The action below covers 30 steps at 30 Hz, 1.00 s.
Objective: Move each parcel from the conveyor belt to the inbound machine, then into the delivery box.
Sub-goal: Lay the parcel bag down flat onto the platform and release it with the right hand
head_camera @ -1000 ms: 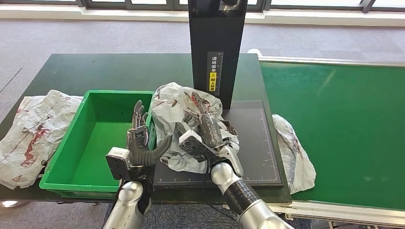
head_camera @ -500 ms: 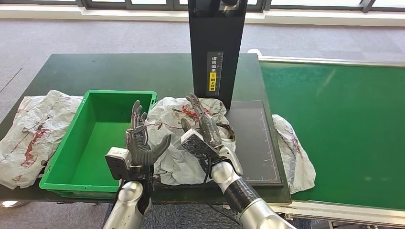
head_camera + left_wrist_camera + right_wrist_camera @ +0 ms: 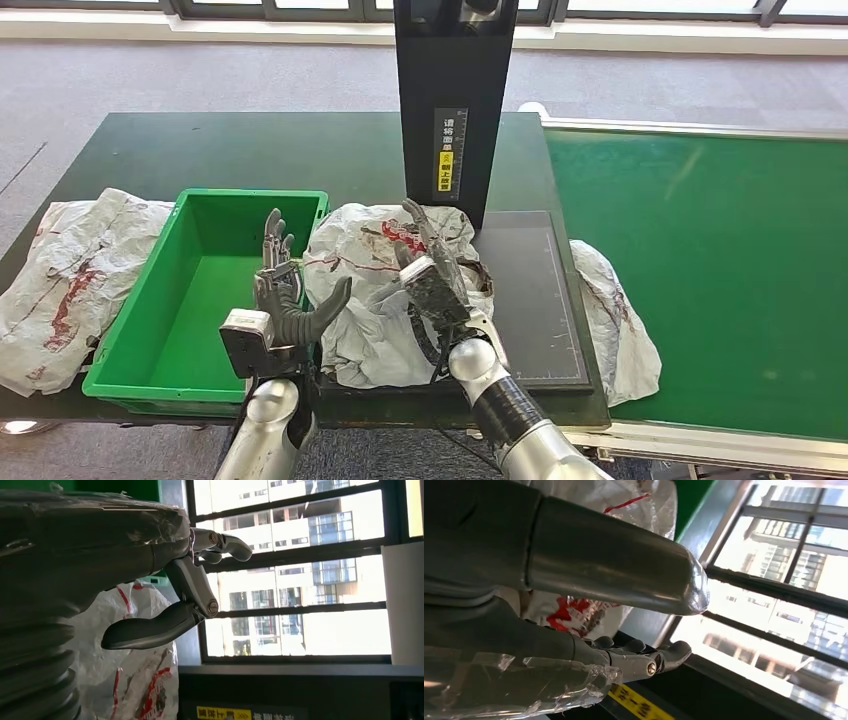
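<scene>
I see the crumpled white parcel (image 3: 375, 290) lying on the black scanning plate (image 3: 530, 300) of the inbound machine (image 3: 455, 100), just in front of its black column and just beside the green delivery box (image 3: 200, 290). My left hand (image 3: 285, 300) is released, with fingers spread and upright, over the box rim next to the parcel. My right hand (image 3: 435, 275) is also spread flat above the parcel, grasping nothing; whether it touches the parcel I cannot tell.

Grey carpeted floor (image 3: 200, 75), dark green desk (image 3: 230, 150), low window frames (image 3: 300, 8) along the far wall, daylight, office buildings (image 3: 300, 530) beyond the glass.
</scene>
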### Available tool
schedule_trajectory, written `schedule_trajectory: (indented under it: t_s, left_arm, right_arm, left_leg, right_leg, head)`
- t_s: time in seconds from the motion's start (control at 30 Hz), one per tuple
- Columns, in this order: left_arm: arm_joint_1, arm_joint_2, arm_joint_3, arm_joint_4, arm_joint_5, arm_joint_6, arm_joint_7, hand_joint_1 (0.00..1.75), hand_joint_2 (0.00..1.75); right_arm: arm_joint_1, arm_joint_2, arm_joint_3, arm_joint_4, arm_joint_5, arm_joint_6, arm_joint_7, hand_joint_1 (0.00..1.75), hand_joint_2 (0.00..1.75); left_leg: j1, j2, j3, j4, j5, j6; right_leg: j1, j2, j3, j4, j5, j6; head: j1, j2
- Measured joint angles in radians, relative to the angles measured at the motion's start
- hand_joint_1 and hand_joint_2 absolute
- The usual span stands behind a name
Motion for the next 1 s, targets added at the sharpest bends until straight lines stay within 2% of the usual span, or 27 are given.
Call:
schedule_trajectory:
  t_s: [0.03,0.1,0.23,0.37,0.5,0.7,0.77,0.9,1.0]
  left_arm:
    - [0.0,0.0,0.0,-0.001,-0.008,0.022,0.0,0.0,1.75]
    - [0.001,0.001,-0.002,-0.008,-0.025,0.06,0.0,0.0,1.75]
    - [0.003,0.004,-0.018,-0.028,-0.06,0.106,0.0,0.0,1.75]
    - [-0.003,0.01,-0.074,-0.032,-0.138,0.155,0.0,0.0,1.75]
    - [-0.009,0.012,-0.111,-0.028,-0.155,0.163,0.0,0.0,1.75]
    - [-0.014,0.012,-0.131,-0.022,-0.161,0.164,0.0,0.0,1.75]
    - [-0.018,0.012,-0.137,-0.011,-0.194,0.161,0.0,0.0,1.75]
    - [-0.053,0.007,-0.146,0.101,-0.37,0.119,0.029,0.0,1.75]
    - [-0.116,-0.008,-0.146,0.217,-0.479,0.088,0.065,0.0,1.75]
  right_arm:
    - [0.019,-0.003,-0.028,-0.029,-0.031,0.012,-0.001,0.0,0.0]
    - [0.058,-0.009,-0.082,-0.096,-0.017,-0.031,-0.014,0.0,0.0]
    - [0.121,-0.015,-0.158,-0.225,0.087,-0.178,-0.048,0.0,0.0]
    - [0.177,-0.019,-0.192,-0.383,0.202,-0.356,-0.103,0.0,0.0]
    - [0.201,-0.025,-0.207,-0.487,0.218,-0.383,-0.109,0.0,0.0]
    - [0.219,-0.03,-0.213,-0.556,0.221,-0.391,-0.11,0.0,0.0]
    - [0.228,-0.033,-0.214,-0.58,0.229,-0.428,-0.114,0.0,0.0]
    - [0.262,-0.04,-0.211,-0.687,0.275,-0.515,-0.12,0.0,1.75]
    - [0.275,-0.041,-0.21,-0.75,0.308,-0.524,-0.121,0.0,1.75]
  left_leg:
    - [0.0,-0.001,0.0,0.0,0.0,0.0]
    - [0.0,-0.001,-0.001,0.0,0.0,0.0]
    - [-0.001,0.0,-0.001,0.0,0.0,0.0]
    - [-0.001,0.0,-0.001,0.0,0.0,0.0]
    - [-0.001,0.004,0.0,0.0,-0.001,0.0]
    - [-0.001,0.005,0.001,0.0,-0.001,0.0]
    - [-0.001,0.005,0.001,0.0,0.0,0.0]
    - [-0.001,0.005,0.001,0.001,-0.001,0.0]
    - [-0.001,0.006,0.001,0.001,-0.001,0.0]
  right_leg:
    - [0.0,0.0,0.0,0.0,0.0,0.0]
    - [0.0,-0.001,0.0,0.0,0.0,0.0]
    - [0.0,0.0,0.0,0.0,0.0,0.0]
    - [0.0,-0.001,-0.001,0.0,0.0,0.0]
    - [-0.001,0.004,-0.001,0.0,0.0,0.0]
    - [0.0,0.005,-0.002,0.0,0.001,-0.001]
    - [0.0,0.005,-0.001,0.0,0.001,-0.001]
    - [-0.001,0.005,-0.001,0.0,0.001,-0.001]
    - [-0.001,0.007,-0.001,0.0,0.001,0.0]
  head:
    - [0.0,0.0]
    - [0.0,0.0]
    - [0.0,0.0]
    - [0.0,0.0]
    - [0.0,0.0]
    - [0.0,0.0]
    - [0.0,0.0]
    - [0.0,0.0]
    - [0.0,0.0]
